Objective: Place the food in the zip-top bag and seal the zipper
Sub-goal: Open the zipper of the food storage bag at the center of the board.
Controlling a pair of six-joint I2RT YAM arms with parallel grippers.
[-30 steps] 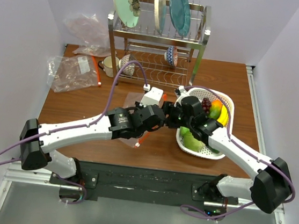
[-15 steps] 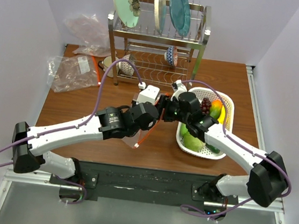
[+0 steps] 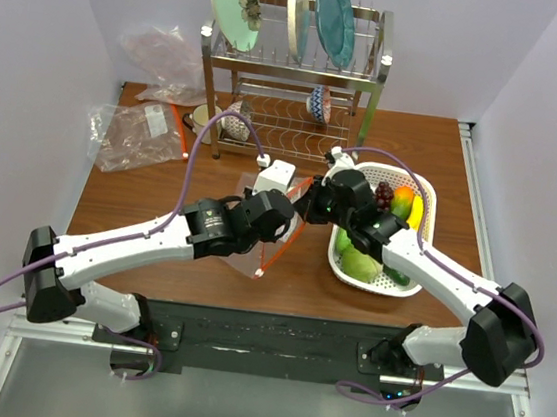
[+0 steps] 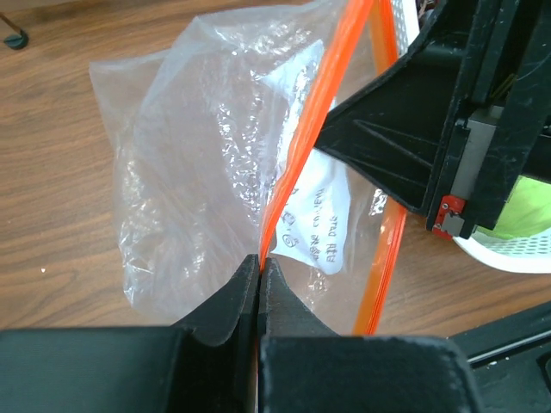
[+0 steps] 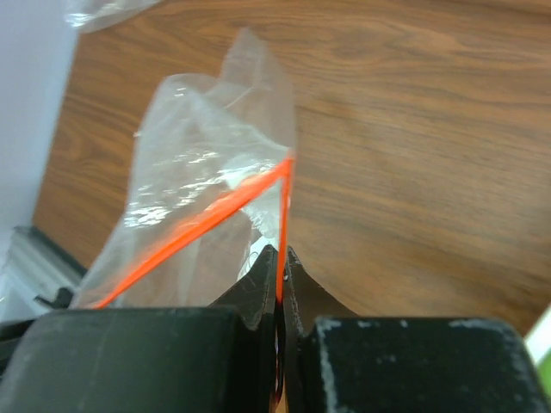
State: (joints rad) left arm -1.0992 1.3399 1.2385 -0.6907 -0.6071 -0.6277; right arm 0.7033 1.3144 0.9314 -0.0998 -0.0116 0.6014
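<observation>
Barely getting started here, going by the layout. Holding the zip-top bag (image 4: 189,172) up by its mouth between the two arms, just left of the white basket (image 3: 395,288). Clamping the left gripper (image 4: 259,260) tight on one lip of the zipper (image 4: 316,120). Pinching the other lip with the right gripper (image 5: 280,255), squeezing fully closed on the strip in both wrist views. Spreading the mouth into a narrow V, not gaping much yet. Leaving all the food (image 3: 357,266) sitting in the basket and bagging nothing so far, so still needing both the loading and the sealing. Looking thin, crinkly and see-through, sagging limp below the orange-red strip. Showing nothing inside, just some printing on one face.
</observation>
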